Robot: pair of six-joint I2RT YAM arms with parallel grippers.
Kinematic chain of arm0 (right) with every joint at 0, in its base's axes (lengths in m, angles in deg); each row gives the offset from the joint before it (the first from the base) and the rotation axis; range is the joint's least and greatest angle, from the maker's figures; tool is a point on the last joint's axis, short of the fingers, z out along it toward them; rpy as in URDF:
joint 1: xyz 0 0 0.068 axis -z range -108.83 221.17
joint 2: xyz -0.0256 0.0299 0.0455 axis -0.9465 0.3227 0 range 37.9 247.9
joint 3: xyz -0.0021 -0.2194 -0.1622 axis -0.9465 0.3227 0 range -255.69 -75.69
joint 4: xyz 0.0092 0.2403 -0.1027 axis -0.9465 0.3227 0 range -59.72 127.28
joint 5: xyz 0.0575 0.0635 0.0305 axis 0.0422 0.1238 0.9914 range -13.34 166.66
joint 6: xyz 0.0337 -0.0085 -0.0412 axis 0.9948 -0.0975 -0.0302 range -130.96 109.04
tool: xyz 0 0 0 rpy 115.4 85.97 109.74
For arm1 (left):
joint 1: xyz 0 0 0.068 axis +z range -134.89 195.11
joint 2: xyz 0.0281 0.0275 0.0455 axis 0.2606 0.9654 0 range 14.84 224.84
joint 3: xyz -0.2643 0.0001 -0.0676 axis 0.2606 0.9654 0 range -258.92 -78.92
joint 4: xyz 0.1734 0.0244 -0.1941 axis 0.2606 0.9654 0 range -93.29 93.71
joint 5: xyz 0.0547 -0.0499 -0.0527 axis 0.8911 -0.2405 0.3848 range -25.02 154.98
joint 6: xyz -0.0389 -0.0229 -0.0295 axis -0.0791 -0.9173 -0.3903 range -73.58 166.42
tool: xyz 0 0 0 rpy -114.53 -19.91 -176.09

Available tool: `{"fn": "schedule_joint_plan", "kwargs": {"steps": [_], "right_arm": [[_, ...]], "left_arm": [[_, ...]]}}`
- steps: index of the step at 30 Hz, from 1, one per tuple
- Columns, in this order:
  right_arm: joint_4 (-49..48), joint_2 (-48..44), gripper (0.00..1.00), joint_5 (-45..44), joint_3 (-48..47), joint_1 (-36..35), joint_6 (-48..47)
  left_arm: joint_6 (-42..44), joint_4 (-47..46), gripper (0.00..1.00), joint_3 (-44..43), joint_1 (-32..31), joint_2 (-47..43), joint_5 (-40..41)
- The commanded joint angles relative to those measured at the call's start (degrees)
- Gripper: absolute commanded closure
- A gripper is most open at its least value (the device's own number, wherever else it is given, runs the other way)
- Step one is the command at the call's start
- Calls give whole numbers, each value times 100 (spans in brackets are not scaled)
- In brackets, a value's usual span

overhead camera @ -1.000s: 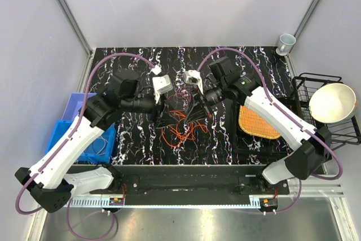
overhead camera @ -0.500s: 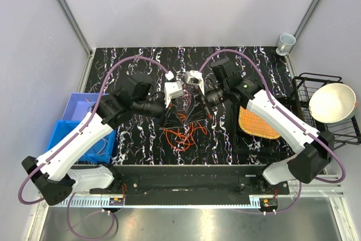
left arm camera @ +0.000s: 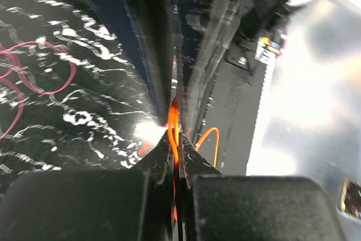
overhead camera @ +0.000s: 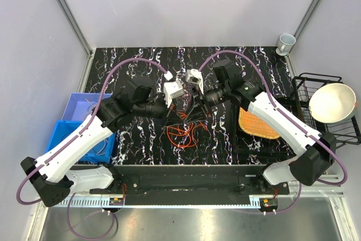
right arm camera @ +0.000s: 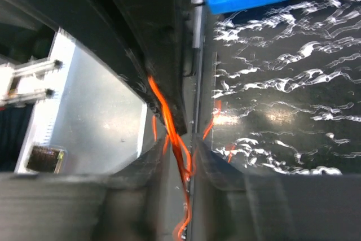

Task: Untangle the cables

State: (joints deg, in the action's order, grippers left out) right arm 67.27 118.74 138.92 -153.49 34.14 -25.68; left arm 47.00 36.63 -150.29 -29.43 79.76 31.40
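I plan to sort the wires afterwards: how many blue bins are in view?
2. Both stand left of the table: a pale bin farther back, a darker bin nearer, partly under the left arm. I see no others.

Enclosure: a black table top (overhead camera: 141,63) with white marbling is filling the middle. Plain pale grey walls (overhead camera: 186,4) are closing it in at the back and on both sides, with metal posts (overhead camera: 67,12) running along the corners. Two blue bins (overhead camera: 63,131) are sitting just beside the left edge. A white cup (overhead camera: 286,42) is standing at the far right corner. A black wire rack (overhead camera: 316,75) on the right is holding a cream bowl (overhead camera: 333,103), and an orange woven mat (overhead camera: 256,125) is lying beside it. Even light is glaring off the metal sheet (overhead camera: 186,224) along the near edge.
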Motion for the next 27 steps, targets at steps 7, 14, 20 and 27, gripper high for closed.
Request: {"fn": "schedule_joint_plan", "kwargs": {"steps": [7, 14, 20, 27], "right_arm": [[-1842, -200, 31, -2005, 317, -5, 1436], [-2960, -253, 27, -3236, 906, 47, 2604], [-3374, -139, 26, -4476, 1249, 47, 3220], [-3506, 292, 28, -4284, 1338, 56, 3432]], "left_arm": [[-620, -117, 100, -341, 32, -463, 2871], [-1007, 314, 100, -869, 111, -735, 4929], [-1349, 788, 100, -1203, 375, -745, 6363], [-1508, 842, 100, -1107, 1551, -683, 6540]]}}
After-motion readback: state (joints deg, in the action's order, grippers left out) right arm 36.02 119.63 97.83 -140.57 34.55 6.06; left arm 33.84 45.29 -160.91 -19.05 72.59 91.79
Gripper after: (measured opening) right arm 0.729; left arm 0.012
